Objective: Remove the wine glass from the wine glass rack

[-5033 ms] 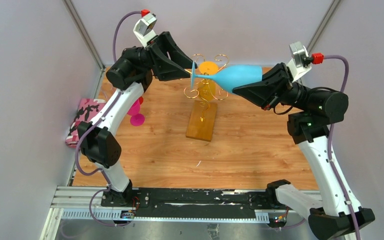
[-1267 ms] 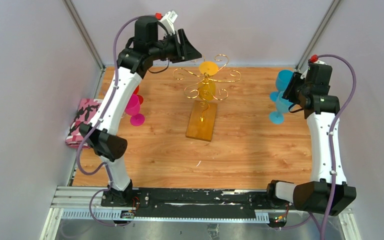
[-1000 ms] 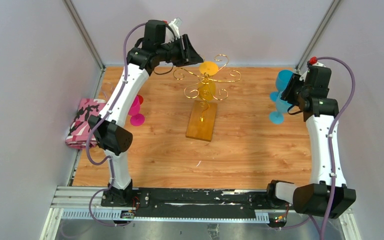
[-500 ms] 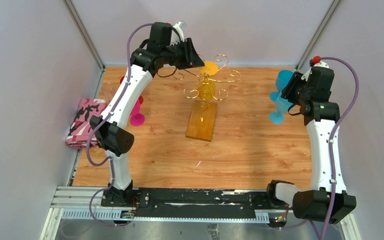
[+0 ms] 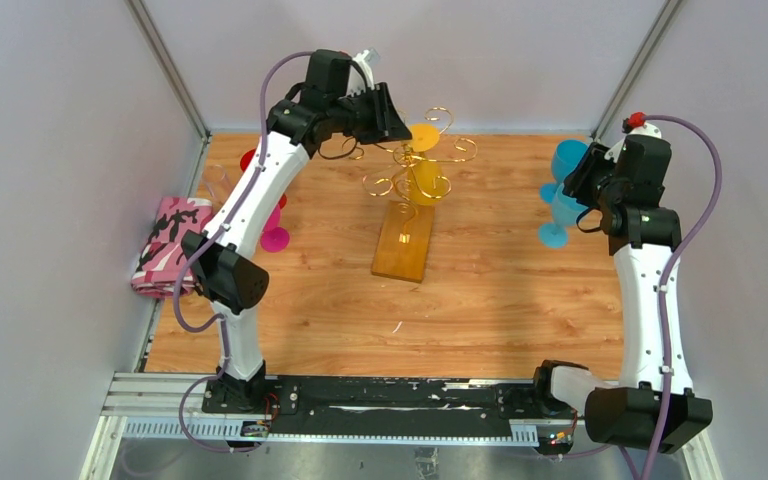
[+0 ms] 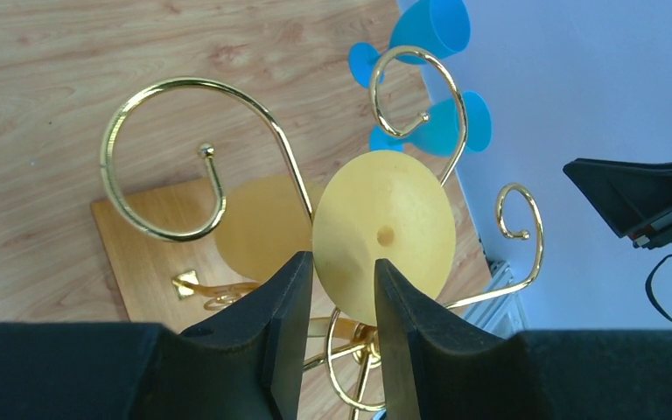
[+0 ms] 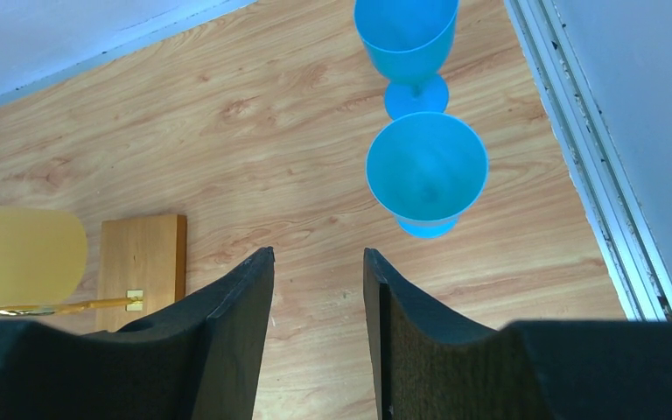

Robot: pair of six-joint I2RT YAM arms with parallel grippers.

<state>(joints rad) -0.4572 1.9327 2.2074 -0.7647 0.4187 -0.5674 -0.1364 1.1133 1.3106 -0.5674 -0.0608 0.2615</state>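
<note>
The gold wire wine glass rack [image 5: 392, 184] stands mid-table on its amber base [image 5: 403, 245]. A yellow wine glass [image 5: 426, 181] hangs upside down on it, its round foot [image 5: 422, 136] on top. My left gripper [image 5: 390, 112] is at the foot's left edge. In the left wrist view the left gripper [image 6: 343, 262] is narrowly open, with the foot [image 6: 394, 227] face-on just beyond the fingertips and the bowl [image 6: 262, 227] behind. My right gripper [image 5: 582, 178] is open and empty, and it also shows in the right wrist view [image 7: 319, 262].
Two blue glasses [image 5: 564, 158] [image 5: 557, 216] stand upright at the right edge, below my right gripper; both show in the right wrist view [image 7: 426, 166] [image 7: 407, 26]. A pink glass [image 5: 272, 218], a red glass [image 5: 250, 160] and a pink patterned cloth [image 5: 165, 245] sit at the left.
My left gripper has moved down to the yellow glass's foot. The rack's top and the hanging glass have shifted a little. The right arm has moved right and down and let go of the blue glass.
</note>
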